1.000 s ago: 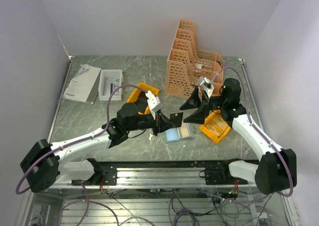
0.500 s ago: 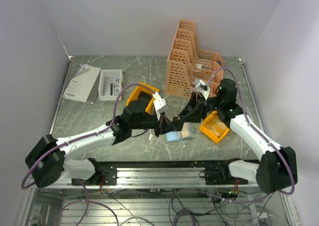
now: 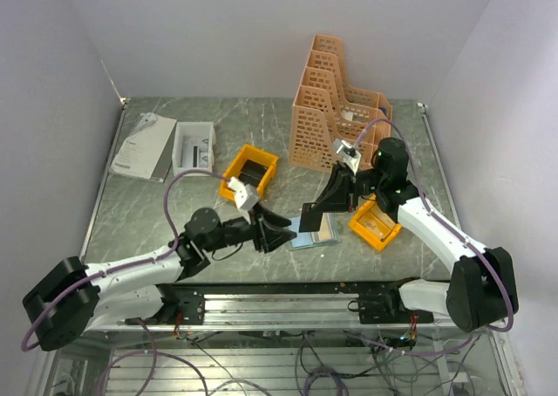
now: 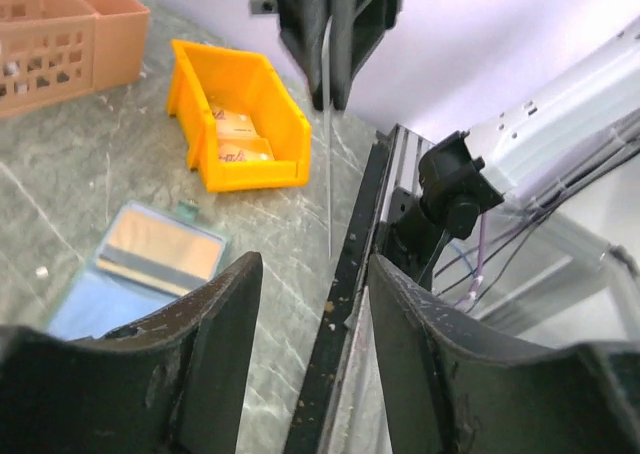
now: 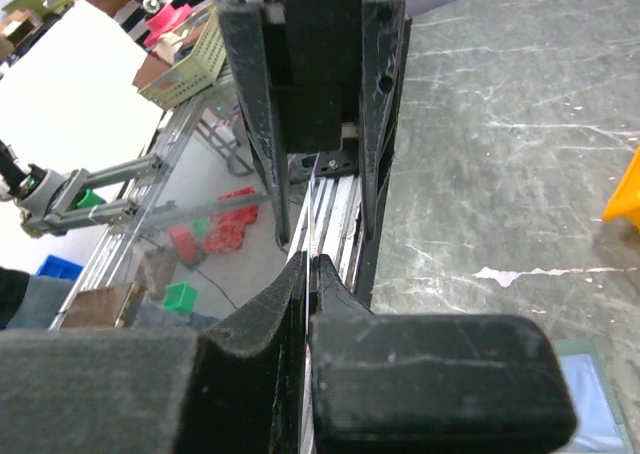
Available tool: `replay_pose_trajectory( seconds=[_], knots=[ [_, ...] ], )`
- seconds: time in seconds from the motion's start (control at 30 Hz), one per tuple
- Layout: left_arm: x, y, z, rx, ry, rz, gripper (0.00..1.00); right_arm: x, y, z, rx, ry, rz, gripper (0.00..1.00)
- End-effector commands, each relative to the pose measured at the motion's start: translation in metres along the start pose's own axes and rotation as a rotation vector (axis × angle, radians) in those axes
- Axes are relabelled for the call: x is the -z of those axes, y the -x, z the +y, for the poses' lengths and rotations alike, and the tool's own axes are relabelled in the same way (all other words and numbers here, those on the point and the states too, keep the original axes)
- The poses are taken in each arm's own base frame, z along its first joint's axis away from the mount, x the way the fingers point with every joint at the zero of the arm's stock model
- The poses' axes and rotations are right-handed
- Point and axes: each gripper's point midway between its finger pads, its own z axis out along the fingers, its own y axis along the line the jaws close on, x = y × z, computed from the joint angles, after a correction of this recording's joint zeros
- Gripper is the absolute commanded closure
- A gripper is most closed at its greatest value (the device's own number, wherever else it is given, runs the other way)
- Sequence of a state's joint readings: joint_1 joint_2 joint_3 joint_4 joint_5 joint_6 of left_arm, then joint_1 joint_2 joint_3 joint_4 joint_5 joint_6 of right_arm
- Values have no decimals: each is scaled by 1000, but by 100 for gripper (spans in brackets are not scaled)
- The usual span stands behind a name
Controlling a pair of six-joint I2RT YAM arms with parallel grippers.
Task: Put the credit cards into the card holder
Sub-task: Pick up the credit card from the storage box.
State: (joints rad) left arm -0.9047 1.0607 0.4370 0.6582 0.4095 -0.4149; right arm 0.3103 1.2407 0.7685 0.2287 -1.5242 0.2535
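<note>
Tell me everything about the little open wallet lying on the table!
The card holder lies open and flat on the marbled table, near the yellow bin. It looks soft, with a grey-green rim. Inside, one half is blue and the other is tan with a dark strip across it. Nothing grips it. The right gripper holds a card in the air close by.

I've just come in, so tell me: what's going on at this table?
The right hand is shut on a card, holding it on edge close to the open wallet on the table. The left hand is open nearby, holding nothing. More cards lie in a yellow bin.
</note>
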Motion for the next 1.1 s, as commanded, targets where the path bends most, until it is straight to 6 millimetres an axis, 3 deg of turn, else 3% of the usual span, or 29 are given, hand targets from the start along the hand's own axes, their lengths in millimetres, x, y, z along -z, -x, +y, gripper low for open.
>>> replay_pose_trajectory(
  seconds=[0.0, 0.33, 0.57, 0.67, 0.87, 1.07],
  knots=[
    [28, 55, 0, 138, 34, -425, 42, 3, 15, -9, -30, -58, -33, 100],
    [27, 62, 8, 231, 94, -522, 36, 2, 17, -26, -207, -106, -87, 100],
    [7, 52, 9, 245, 86, -471, 37, 2, 15, -25, -201, -102, -83, 100],
    [-1, 53, 7, 256, 60, -472, 40, 1, 14, -25, -202, -97, -79, 100],
    [-16, 50, 3, 268, 10, -460, 55, 1, 12, -25, -198, -94, -71, 100],
    [-23, 33, -2, 281, -38, -393, 55, 0, 12, -23, -190, -89, -68, 100]
  ],
)
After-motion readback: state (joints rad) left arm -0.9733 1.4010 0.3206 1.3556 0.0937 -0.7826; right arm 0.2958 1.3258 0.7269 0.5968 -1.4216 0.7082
